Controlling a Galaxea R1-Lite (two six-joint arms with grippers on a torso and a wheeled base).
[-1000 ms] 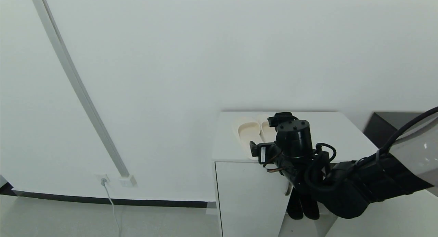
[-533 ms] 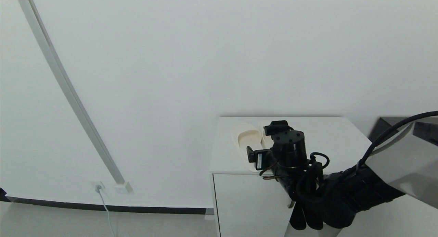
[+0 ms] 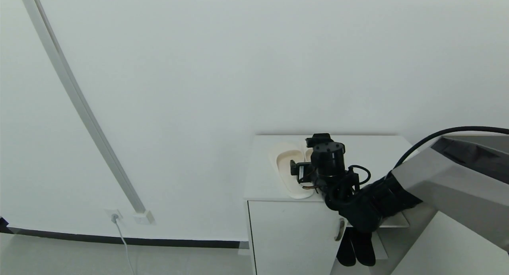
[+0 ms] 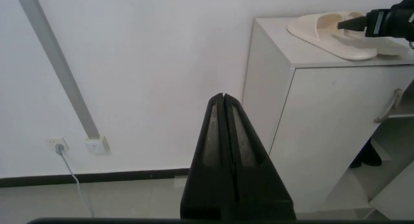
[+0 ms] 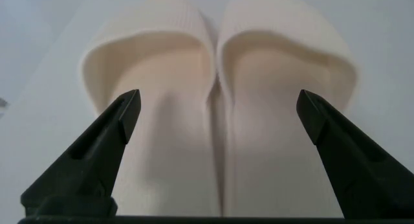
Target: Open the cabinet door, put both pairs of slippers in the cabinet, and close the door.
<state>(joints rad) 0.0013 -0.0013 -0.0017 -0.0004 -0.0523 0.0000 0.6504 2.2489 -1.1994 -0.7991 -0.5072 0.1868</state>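
A pair of cream slippers [image 3: 289, 169] lies side by side on top of the white cabinet [image 3: 260, 179]. My right gripper [image 5: 218, 98] is open over them near their straps, one finger [image 5: 119, 123] outside each slipper, touching neither. In the left wrist view the cream slippers [image 4: 333, 35] sit on the cabinet top with the right gripper [image 4: 354, 22] low over them. A black pair of slippers [image 3: 355, 247] stands inside the cabinet's open right half. My left gripper [image 4: 223, 101] is shut and empty, held out over the floor left of the cabinet.
The cabinet's left door [image 3: 290, 237] is closed, with a handle [image 3: 340, 229] at its right edge. A white wall stands behind. A grey conduit [image 3: 75, 100] runs down it to a socket and cable [image 3: 115, 218] near the floor.
My right arm has moved farther in over the cabinet top, towards the cream slippers. The head camera shifted slightly between the earliest frame and the later ones.
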